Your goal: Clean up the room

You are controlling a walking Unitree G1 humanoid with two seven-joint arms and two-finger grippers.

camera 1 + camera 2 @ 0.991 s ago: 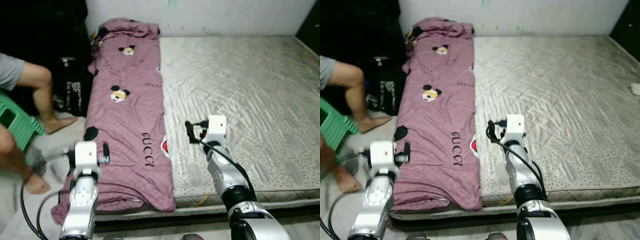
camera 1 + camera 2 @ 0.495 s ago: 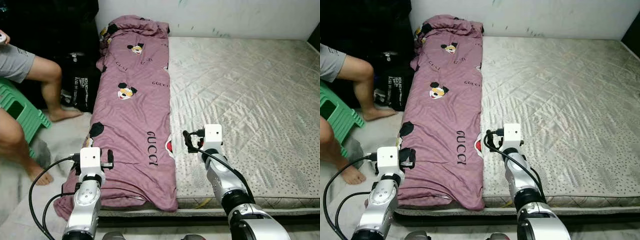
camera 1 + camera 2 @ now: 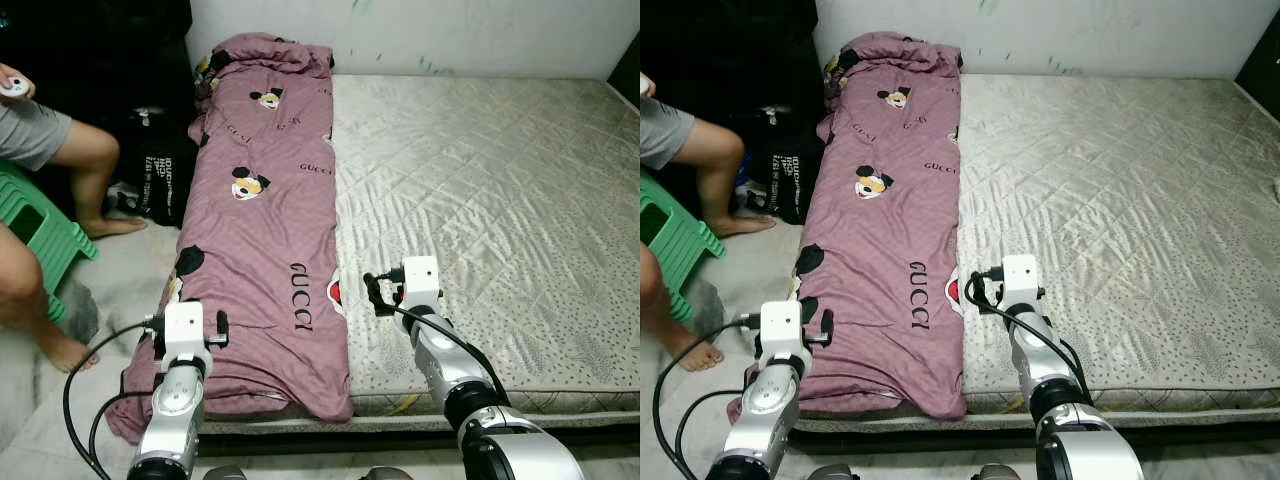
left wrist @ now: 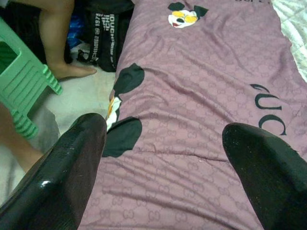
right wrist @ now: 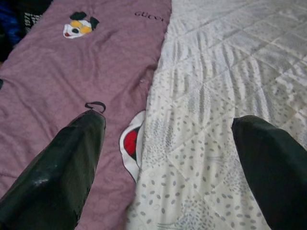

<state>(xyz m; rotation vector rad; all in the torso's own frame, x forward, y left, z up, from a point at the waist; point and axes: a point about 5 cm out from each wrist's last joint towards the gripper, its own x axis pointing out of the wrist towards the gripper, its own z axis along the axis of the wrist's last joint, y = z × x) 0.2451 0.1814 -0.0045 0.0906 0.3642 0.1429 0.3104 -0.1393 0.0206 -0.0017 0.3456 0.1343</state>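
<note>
1. A purple quilt, printed with cartoon mouse heads and black lettering, lies folded into a long strip along the left edge of a bare quilted mattress, running from about 12 o'clock at the wall down to 6 o'clock at the near edge.
2. The far end of the quilt is bunched into a heap against the white wall; its near end droops over the mattress corner.
3. The left gripper hovers over the near left part of the quilt, at roughly 7 o'clock in the head view, its two black fingers spread wide apart with nothing between them.
4. The right gripper hangs above the line where the quilt's right edge meets the bare mattress, near 5 o'clock, its fingers likewise wide apart and holding nothing.
5. A red-and-white patch on the quilt's edge sits between the right gripper's fingers in the wrist view.
6. At about 9 o'clock a person sits on a green stool, bare legs on the pale floor.
7. A black bag with white print stands on the floor beside the quilt, near 10 o'clock.
</note>
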